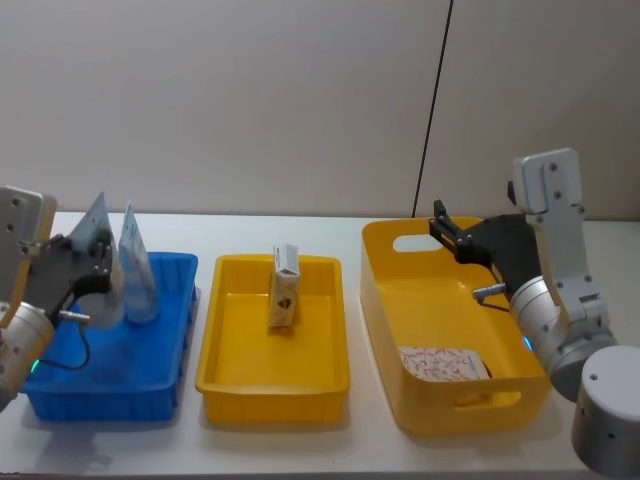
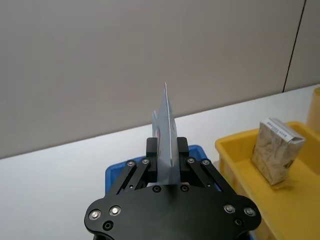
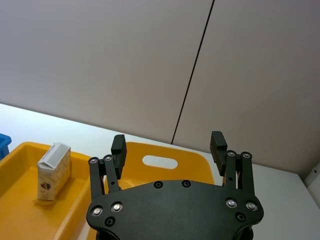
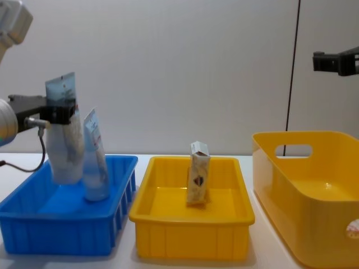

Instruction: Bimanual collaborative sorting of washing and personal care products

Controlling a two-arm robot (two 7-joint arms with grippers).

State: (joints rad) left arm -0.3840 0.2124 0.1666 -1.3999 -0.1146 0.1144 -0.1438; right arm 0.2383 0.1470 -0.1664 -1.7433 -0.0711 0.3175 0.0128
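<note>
Left gripper clamped on tube, left of frame, over blue bin; second tube stands just beside. Right gripper fingers spread, empty, above deep bin, right. Carton upright in centre tray.

A blue bin sits on the white worktop right under the left pincer. A shallow yellow tray lies just beside it, between the two pincers. A deeper yellow bin with handle slots stands below the right pincer, and beyond that pincer a thin dark line runs up the pale wall.
</note>
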